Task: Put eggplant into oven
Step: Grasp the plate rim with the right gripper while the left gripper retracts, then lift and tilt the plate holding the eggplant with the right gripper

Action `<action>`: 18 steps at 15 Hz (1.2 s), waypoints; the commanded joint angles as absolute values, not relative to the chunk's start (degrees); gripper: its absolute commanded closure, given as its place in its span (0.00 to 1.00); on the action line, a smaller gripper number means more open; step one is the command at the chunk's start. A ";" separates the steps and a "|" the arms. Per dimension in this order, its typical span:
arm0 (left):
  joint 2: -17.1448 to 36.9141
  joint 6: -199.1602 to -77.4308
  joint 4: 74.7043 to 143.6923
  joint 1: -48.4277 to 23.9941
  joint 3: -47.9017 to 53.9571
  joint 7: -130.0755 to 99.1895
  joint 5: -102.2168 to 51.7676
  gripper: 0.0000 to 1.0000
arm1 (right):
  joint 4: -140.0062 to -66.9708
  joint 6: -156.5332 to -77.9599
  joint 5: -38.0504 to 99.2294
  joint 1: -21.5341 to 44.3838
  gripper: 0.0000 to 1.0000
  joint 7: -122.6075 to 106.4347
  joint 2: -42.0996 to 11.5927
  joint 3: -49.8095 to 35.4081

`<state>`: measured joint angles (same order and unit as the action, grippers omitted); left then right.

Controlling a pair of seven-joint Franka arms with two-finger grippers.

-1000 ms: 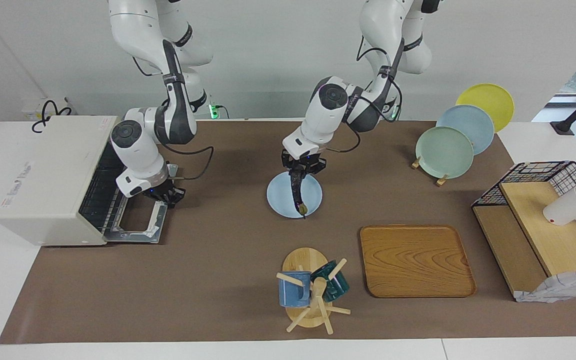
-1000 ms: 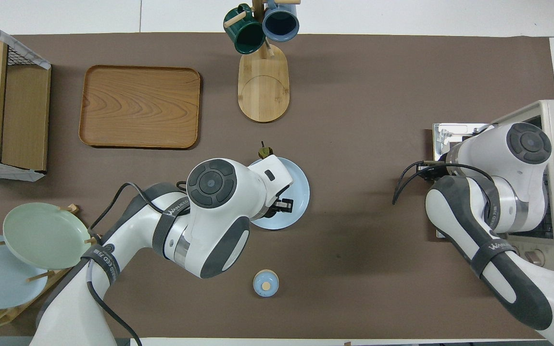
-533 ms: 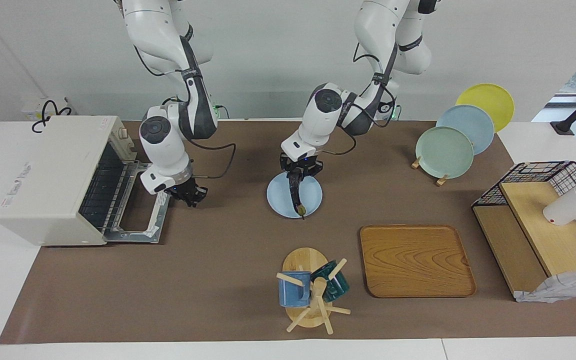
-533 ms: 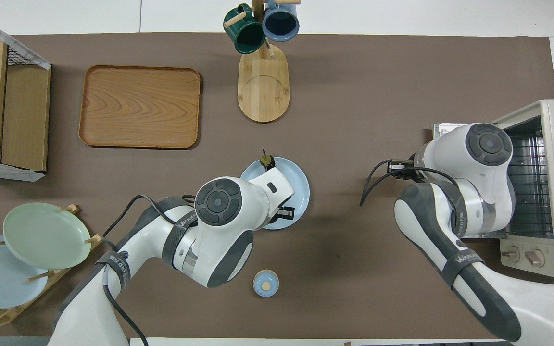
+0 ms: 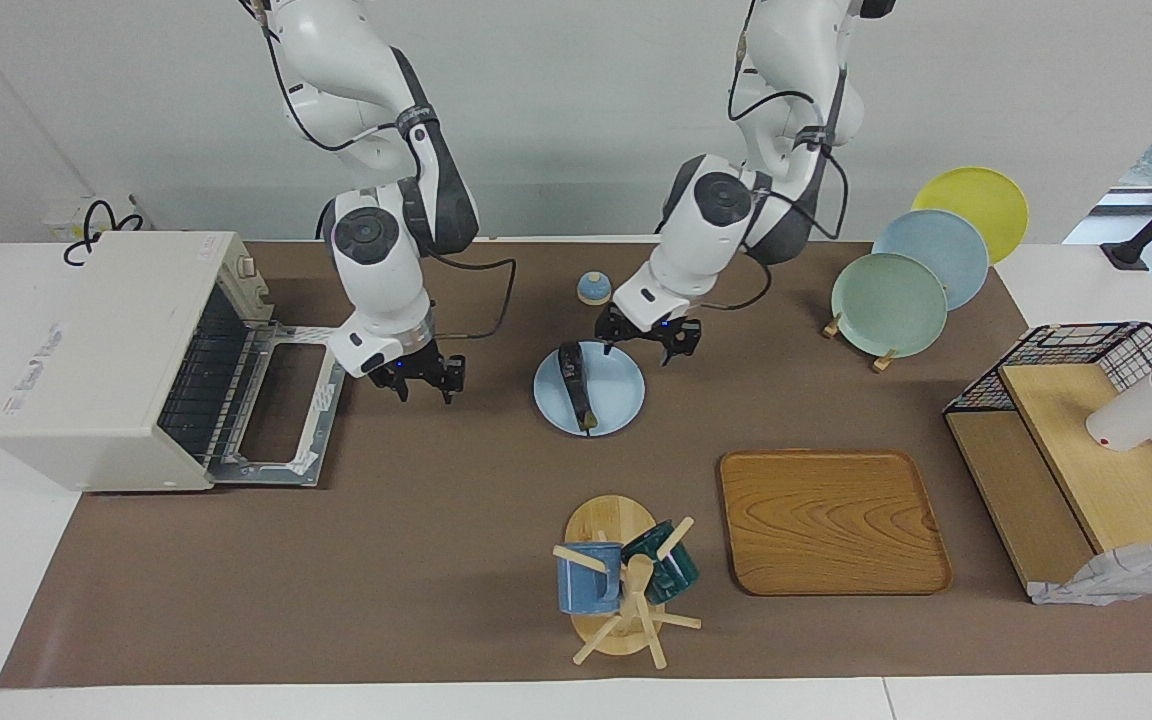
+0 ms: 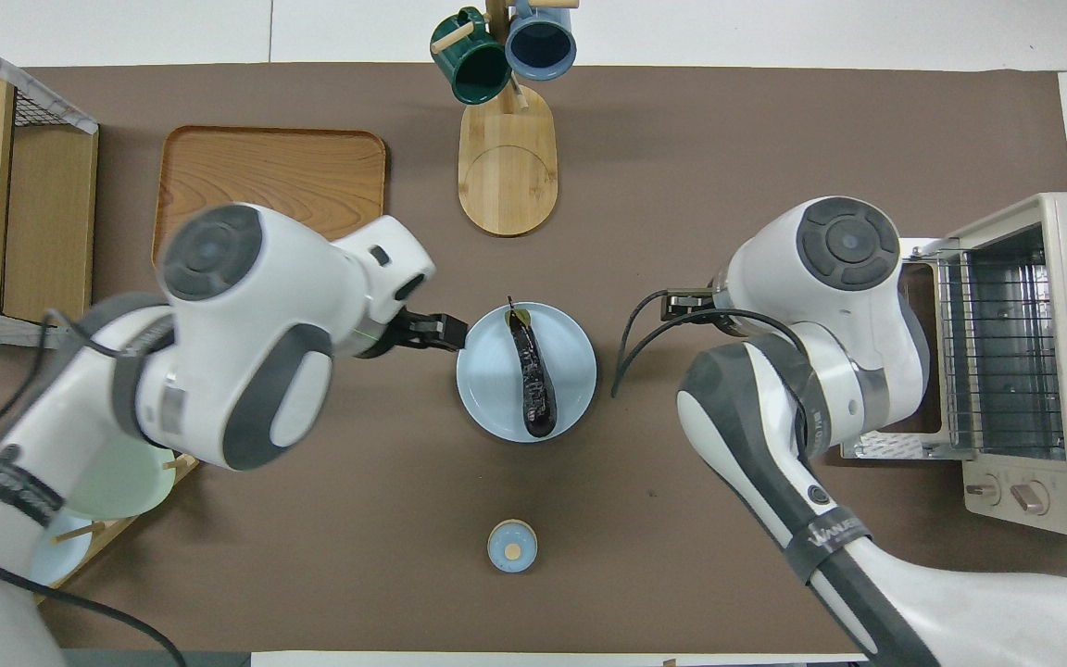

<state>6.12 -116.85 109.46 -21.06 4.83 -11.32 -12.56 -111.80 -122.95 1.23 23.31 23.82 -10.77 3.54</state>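
The eggplant [image 5: 574,385] lies on a light blue plate [image 5: 624,402] at the table's middle, with nothing holding it; it also shows in the overhead view [image 6: 531,382] on the plate [image 6: 572,371]. My left gripper [image 5: 644,345] is open and empty, raised over the plate's edge toward the left arm's end; it also shows in the overhead view [image 6: 448,332]. My right gripper [image 5: 423,380] is open and empty, low over the mat between the plate and the oven [image 5: 101,350]. The oven's door [image 5: 281,420] lies open and flat, and its wire rack [image 6: 997,352] shows.
A small blue lid [image 5: 592,288] sits nearer to the robots than the plate. A mug rack [image 5: 621,580] and a wooden tray [image 5: 831,520] lie farther out. A stand of plates [image 5: 891,305] and a wire shelf [image 5: 1086,440] are at the left arm's end.
The left gripper let go of the eggplant, which now lies flat on the plate, and rose toward the left arm's end. The right gripper moved from the oven door toward the plate.
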 commanded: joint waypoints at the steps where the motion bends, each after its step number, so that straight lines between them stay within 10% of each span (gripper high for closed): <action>1: 5.80 -107.78 103.11 -10.84 5.45 -3.55 -10.81 0.00 | -98.14 -115.96 1.94 29.15 0.14 29.68 -18.51 3.69; 4: 4.84 -105.39 101.69 -3.44 5.45 0.79 -10.55 0.00 | -80.55 -108.47 0.80 35.84 0.14 39.61 -29.68 3.69; 7: 4.92 -101.53 97.67 -0.62 5.45 0.79 -7.04 0.00 | -78.92 -111.95 -0.53 40.95 0.14 44.64 -31.99 3.69; 18: 2.29 -87.63 89.73 0.00 5.62 0.26 0.62 0.00 | -100.37 -133.16 -3.34 48.60 0.11 44.21 -26.37 3.60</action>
<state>3.99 -89.53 89.13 -0.03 4.94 1.07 -1.02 -95.37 -131.47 -1.95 48.39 44.37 -29.76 3.50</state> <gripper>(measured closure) 0.000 0.106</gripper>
